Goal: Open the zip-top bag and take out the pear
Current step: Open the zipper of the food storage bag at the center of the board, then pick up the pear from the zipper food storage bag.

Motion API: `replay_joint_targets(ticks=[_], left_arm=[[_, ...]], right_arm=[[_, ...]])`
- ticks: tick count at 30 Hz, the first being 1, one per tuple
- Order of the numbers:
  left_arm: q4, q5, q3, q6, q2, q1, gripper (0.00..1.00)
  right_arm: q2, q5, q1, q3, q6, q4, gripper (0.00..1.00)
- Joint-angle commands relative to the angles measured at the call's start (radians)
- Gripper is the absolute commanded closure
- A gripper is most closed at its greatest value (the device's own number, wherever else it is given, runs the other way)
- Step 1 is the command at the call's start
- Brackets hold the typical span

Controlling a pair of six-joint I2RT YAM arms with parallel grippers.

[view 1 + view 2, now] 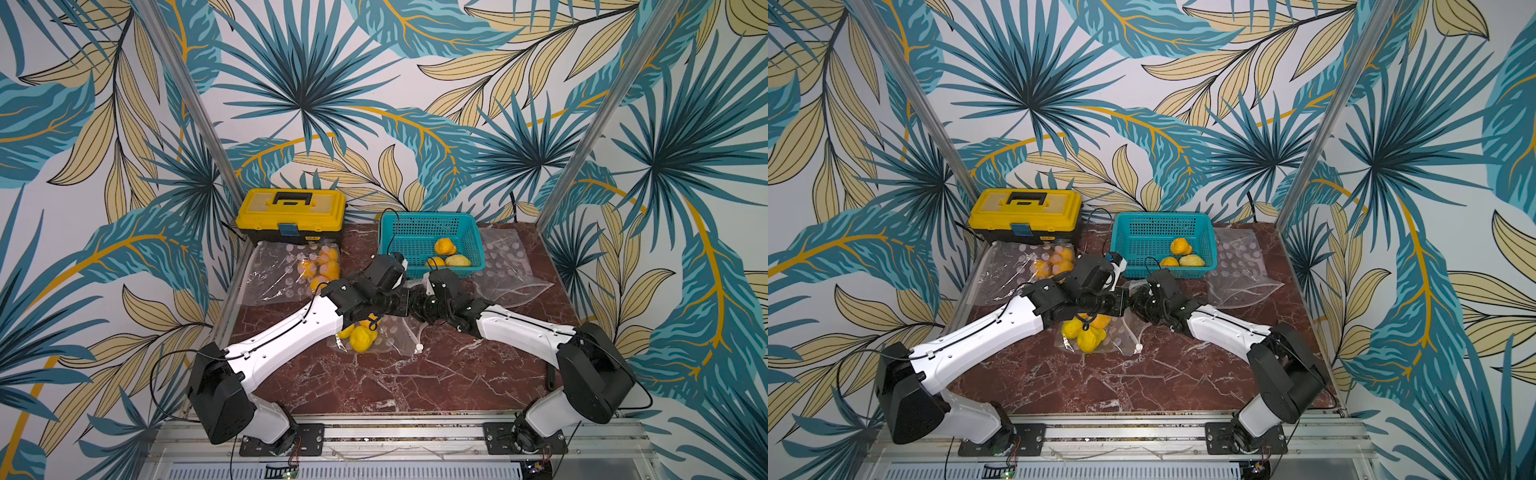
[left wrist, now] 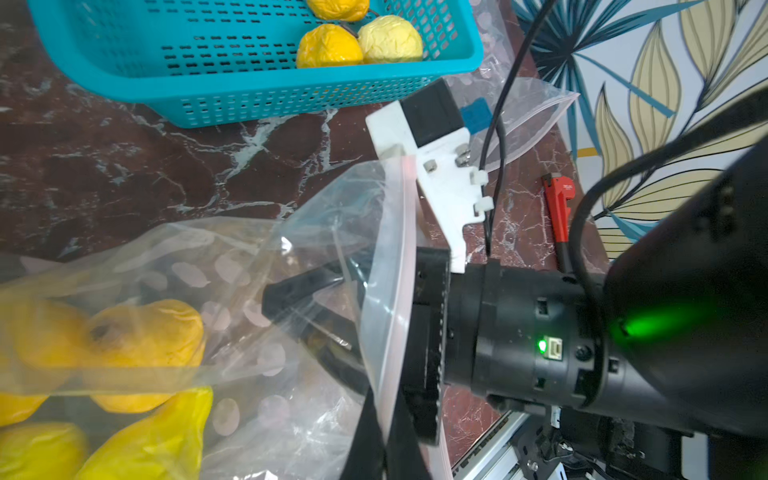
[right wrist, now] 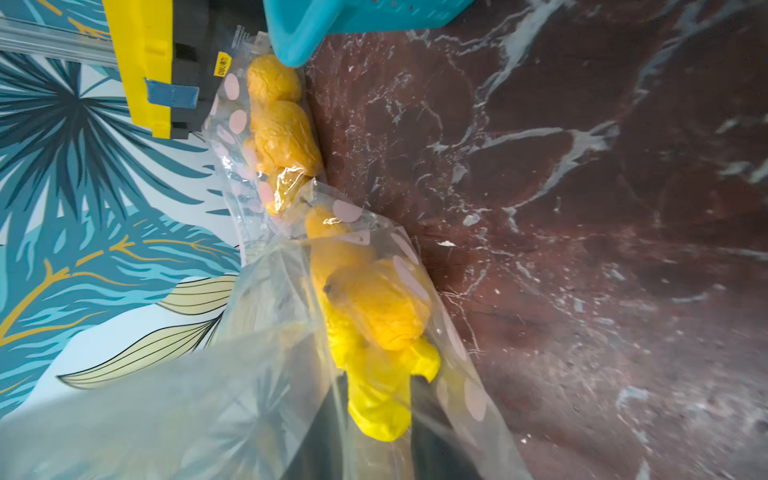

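Both arms meet over the middle of the marble table (image 1: pixel 415 374), pretty much dead centre in both top views. The bag (image 1: pixel 395 338) (image 1: pixel 1121 336) lies just below where the two wrists come together. A handful of pears is bunched up in its left end, some orange and some bright yellow.

The left gripper (image 2: pixel 386 415) is clamped tight on the bag's zip edge. In the left wrist view the pinkish strip runs right between its fingers, and the bag's mouth stands open beside it.

The right gripper (image 3: pixel 376 419) is shoved inside the bag through that mouth. In the right wrist view its dark fingers sit either side of the bright yellow pear (image 3: pixel 374 395) (image 1: pixel 360 338). Through the crinkly plastic I honestly can't tell if they're squeezing it or just sitting next to it. The pear is inside the bag, pressed against an orange pear (image 3: pixel 374 307).

Other stuff, going by the top views:
- A teal basket (image 1: pixel 428 216) sits up and right of centre with three pears in it.
- A yellow toolbox (image 1: pixel 266 208) is to the left of the basket.
- A second bag (image 1: pixel 274 270) with more pears lies right below the toolbox.
- A flat empty bag (image 1: pixel 505 266) lies just right of the basket.
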Motion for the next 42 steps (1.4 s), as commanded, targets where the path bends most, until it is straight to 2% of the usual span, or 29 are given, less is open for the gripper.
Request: replay_joint_targets(ticks=[1,9,12,14,16,18,22,26,30,34,42], left_arm=[[0.037,0.028,0.051,-0.004,0.012,-0.029,1.00],[0.059,0.056,0.090,0.016,0.055,-0.047,0.99],[0.058,-0.040,0.066,0.026,0.015,-0.045,0.71],[0.058,-0.127,0.035,0.031,-0.029,-0.040,0.59],[0.058,-0.221,0.000,0.048,-0.078,-0.027,0.52],[0.045,-0.245,-0.033,0.059,-0.123,0.011,0.50],[-0.005,-0.239,-0.107,0.054,-0.190,0.126,0.52],[-0.028,-0.148,-0.170,0.053,-0.178,0.231,0.65],[-0.027,-0.144,-0.201,0.046,-0.132,0.272,0.76],[-0.027,-0.077,-0.210,0.045,-0.060,0.315,0.83],[-0.029,-0.052,-0.236,0.036,0.044,0.378,0.89]], right_arm=[[0.050,-0.040,0.007,-0.035,0.029,0.146,0.70],[0.102,-0.072,0.007,-0.054,-0.024,0.141,0.60],[0.098,-0.069,0.005,-0.065,-0.029,0.148,0.58],[0.091,-0.056,0.004,-0.065,-0.037,0.135,0.57],[0.086,-0.052,0.002,-0.066,-0.043,0.129,0.56],[0.086,-0.057,-0.003,-0.064,-0.049,0.125,0.56],[0.085,-0.067,-0.007,-0.059,-0.061,0.110,0.56],[0.081,-0.068,-0.010,-0.053,-0.068,0.094,0.56],[0.080,-0.068,-0.012,-0.050,-0.070,0.080,0.56],[0.076,-0.067,-0.012,-0.050,-0.070,0.072,0.56],[0.062,-0.063,-0.013,-0.049,-0.085,0.044,0.56]])
